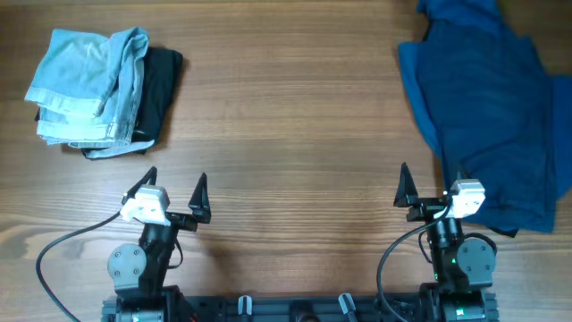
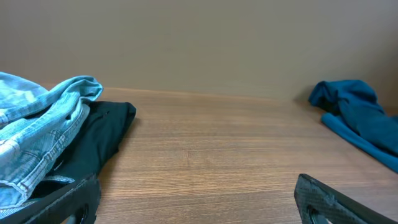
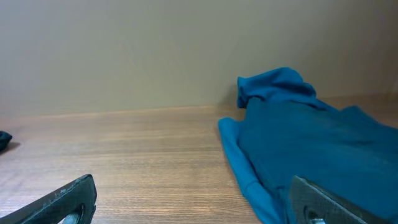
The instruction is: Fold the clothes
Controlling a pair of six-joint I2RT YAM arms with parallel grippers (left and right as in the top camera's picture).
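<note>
Lying bunched — denim shorts (image 1: 85, 85) on black garment (image 1: 163, 85) | blue garment (image 1: 487, 107) rumpled | left fingers (image 1: 200, 190), right fingers (image 1: 404, 190) released

A wooden table (image 1: 295, 107) meets a plain beige wall (image 2: 199, 43).

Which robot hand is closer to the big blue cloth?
Right. The right gripper sits at the blue garment's near edge; the left gripper is far off, near the denim shorts.
</note>
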